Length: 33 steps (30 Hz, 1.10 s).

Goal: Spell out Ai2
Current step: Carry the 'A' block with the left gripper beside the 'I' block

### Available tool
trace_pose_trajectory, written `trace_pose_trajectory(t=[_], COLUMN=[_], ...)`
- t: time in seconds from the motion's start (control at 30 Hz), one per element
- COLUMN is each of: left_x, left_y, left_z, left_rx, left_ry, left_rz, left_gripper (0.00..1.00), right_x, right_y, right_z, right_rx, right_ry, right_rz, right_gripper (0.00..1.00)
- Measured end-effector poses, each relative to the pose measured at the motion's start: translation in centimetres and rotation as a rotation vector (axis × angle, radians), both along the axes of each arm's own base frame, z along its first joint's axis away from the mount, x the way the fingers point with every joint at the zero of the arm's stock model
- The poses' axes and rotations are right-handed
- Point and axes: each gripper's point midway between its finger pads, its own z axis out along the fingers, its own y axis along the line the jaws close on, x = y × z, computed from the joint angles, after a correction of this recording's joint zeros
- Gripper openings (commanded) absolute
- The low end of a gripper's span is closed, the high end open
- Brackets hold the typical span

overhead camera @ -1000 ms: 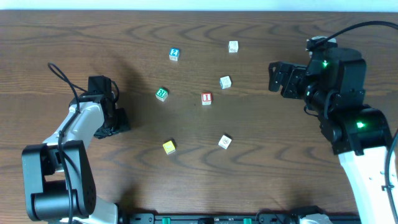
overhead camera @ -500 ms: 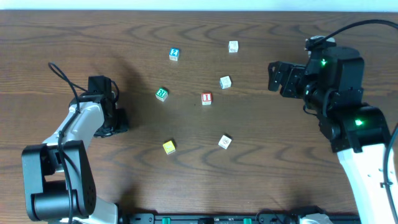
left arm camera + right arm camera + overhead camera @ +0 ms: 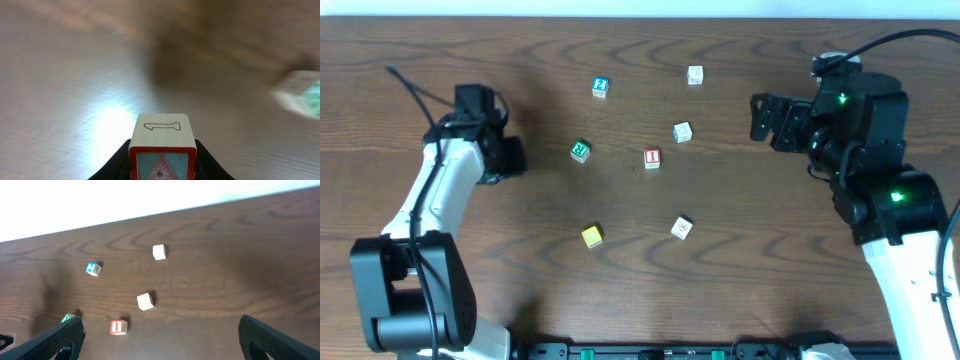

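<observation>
**Left tool (image 3: 510, 158) grasps the A cube (image 3: 161, 145) near the left edge of the worktop (image 3: 770, 260); the other two letters lie loose.**
The A cube is red-bordered, with a red peak on its pale front face and an outlined 1 on top. It is gripped low at its sides, probably for carrying inward to start the word. The blue-bordered 2 cube (image 3: 601, 87) sits toward the far edge. The red-bordered I cube (image 3: 652, 158) lies near the centre, well apart from it. The right tool (image 3: 159, 330) hangs released by the right edge, likely kept clear.

Prob. robotics lab: wood-grain table (image 3: 740, 290) w/ robot arm (image 3: 438, 192) each side.
</observation>
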Motion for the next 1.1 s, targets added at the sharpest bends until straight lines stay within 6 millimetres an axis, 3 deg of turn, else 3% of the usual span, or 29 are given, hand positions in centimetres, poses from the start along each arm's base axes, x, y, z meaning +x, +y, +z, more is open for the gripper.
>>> trace_pose_trajectory(t=[0.1,0.17,0.27,0.4,0.57,0.77,1.1], left_x=[1.7,2.6,2.5,1.3,1.0,1.6,2.9], left_y=[-4.0,-8.0,-13.0,-17.8,-19.1,-19.6,-20.9], left_z=[1.9,3.3,4.4,4.6,2.6,-1.3,-2.3], left_rx=[-0.033,-0.037,-0.001,0.041,0.054,0.041,0.021], left_ry=[-0.063,-0.115,-0.167,-0.201,-0.167,-0.062,-0.007], left_rz=[-0.103,-0.205,-0.328,-0.412,-0.36,-0.263,-0.204], left_gripper=[0.06,0.06,0.06,0.06,0.06,0.06,0.06], right_x=[0.0,-0.2,-0.7,-2.4,-5.0,-5.5,-5.6], right_y=[-0.1,-0.4,-1.5,-3.8,-5.1,-4.7,-4.6], right_z=[-0.1,-0.3,-0.3,1.0,2.3,1.8,1.8], right_rx=[-0.007,-0.015,-0.028,-0.031,-0.042,-0.042,-0.038], right_ry=[0.003,0.011,0.021,0.001,-0.02,0.005,0.008], right_rz=[0.002,-0.001,-0.02,-0.077,-0.096,-0.068,-0.06], right_gripper=[0.99,0.98,0.98,0.99,0.99,0.99,0.99])
